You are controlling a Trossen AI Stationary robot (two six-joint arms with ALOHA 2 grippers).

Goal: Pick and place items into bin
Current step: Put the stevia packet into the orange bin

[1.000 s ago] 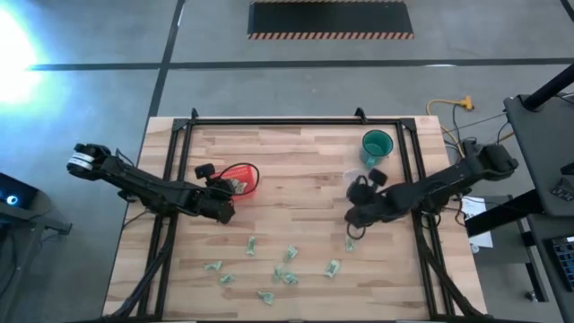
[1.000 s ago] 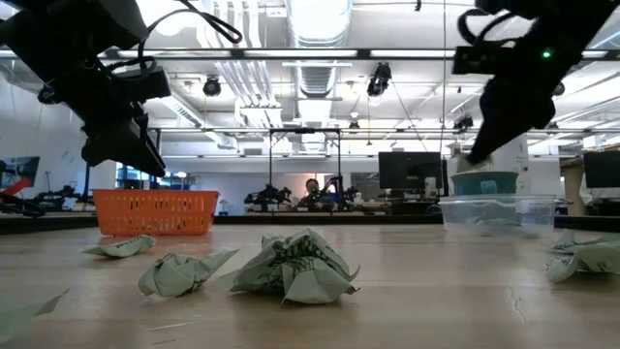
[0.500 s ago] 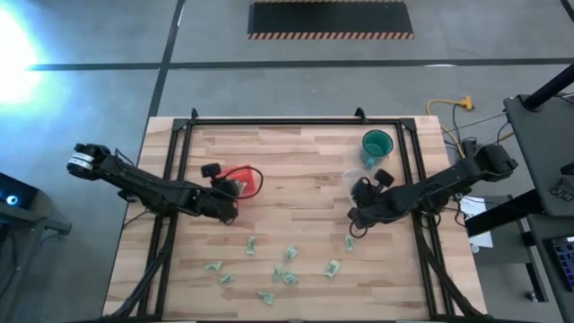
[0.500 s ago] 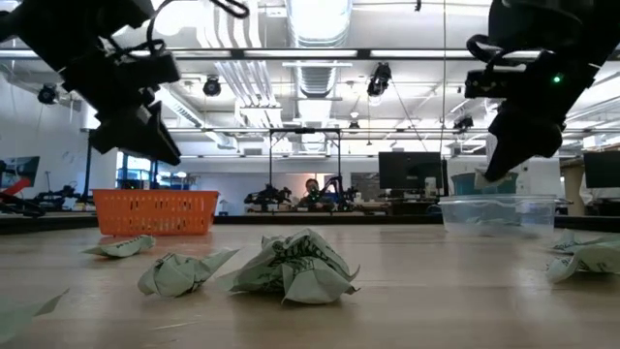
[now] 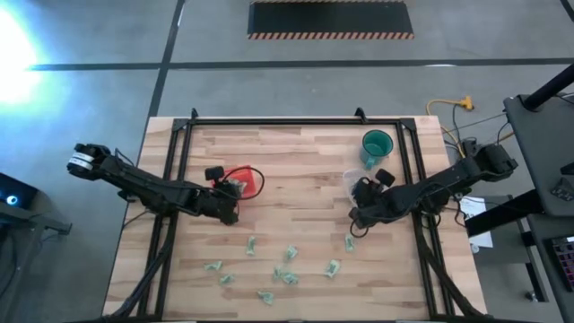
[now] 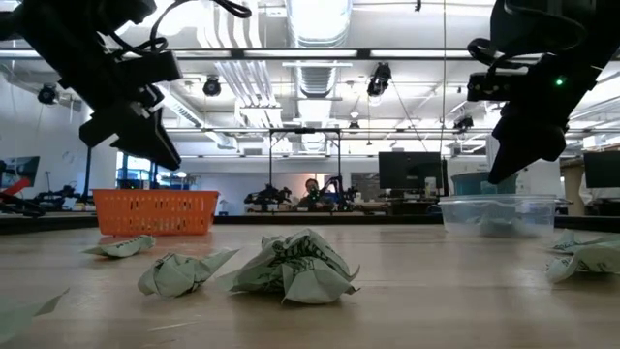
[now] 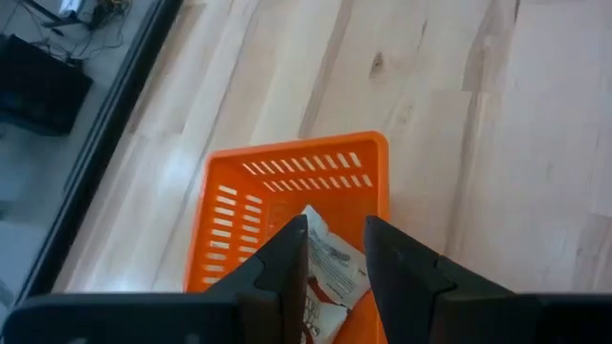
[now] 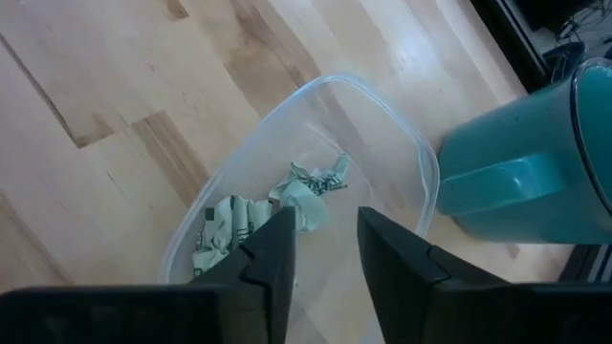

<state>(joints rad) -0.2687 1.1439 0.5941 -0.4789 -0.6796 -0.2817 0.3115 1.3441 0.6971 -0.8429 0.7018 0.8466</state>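
Note:
Several crumpled pale green-and-white items (image 5: 289, 254) lie on the wooden table toward its near edge, and they show close up in the low view (image 6: 295, 267). My left gripper (image 7: 335, 225) hangs over the orange basket (image 7: 239, 205) at the table's left, part open and empty. My right gripper (image 8: 325, 215) stands open above the clear plastic tub (image 8: 397, 124) at the right. Two items (image 8: 308, 191) lie in the tub. In the high view the left gripper (image 5: 231, 190) is at the basket (image 5: 247, 177) and the right gripper (image 5: 360, 190) at the tub. My left gripper holds nothing between its two fingers. The fingers slant down from the table's left. The wrappers seen past the fingertips lie loose in the basket.
A teal cup (image 5: 377, 144) stands just beyond the clear tub, near the far right. A black frame (image 5: 179, 179) runs along the table's left, far and right sides. Bare wood lies between the basket and the tub.
My left gripper has gone a little toward the table's right, ending over the orange basket. My right gripper has sunk a little and gone slightly toward the table's right, over the clear tub.

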